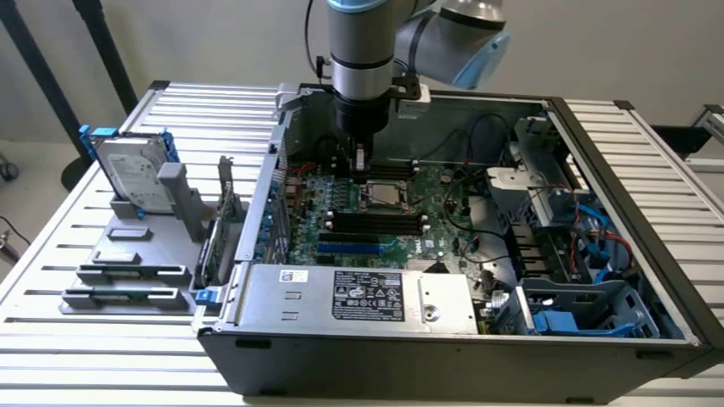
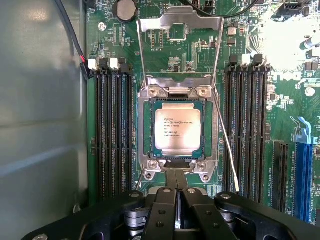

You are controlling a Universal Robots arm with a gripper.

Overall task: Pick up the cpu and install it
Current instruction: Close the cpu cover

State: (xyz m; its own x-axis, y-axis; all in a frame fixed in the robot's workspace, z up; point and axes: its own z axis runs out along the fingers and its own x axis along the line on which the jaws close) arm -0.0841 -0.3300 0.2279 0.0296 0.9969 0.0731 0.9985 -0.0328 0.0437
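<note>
The small, square, silvery-grey cpu (image 2: 177, 131) lay seated in the metal-framed socket (image 2: 150, 91) on the green motherboard (image 2: 200, 60), apparently placed. The hinged steel retention plate (image 2: 181, 14) stood unclamped. The black gripper (image 2: 175, 176) hovered closed and empty beside it.

Gripper (image 1: 359, 165) low inside open computer case (image 1: 453, 360), just above cpu (image 1: 381, 196), seemingly seated on green motherboard (image 1: 439, 182)

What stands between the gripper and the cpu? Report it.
Nothing visible does. The cpu lies bare in its socket, the load plate swung open beyond it, and the shut gripper hangs at the socket's edge.
</note>
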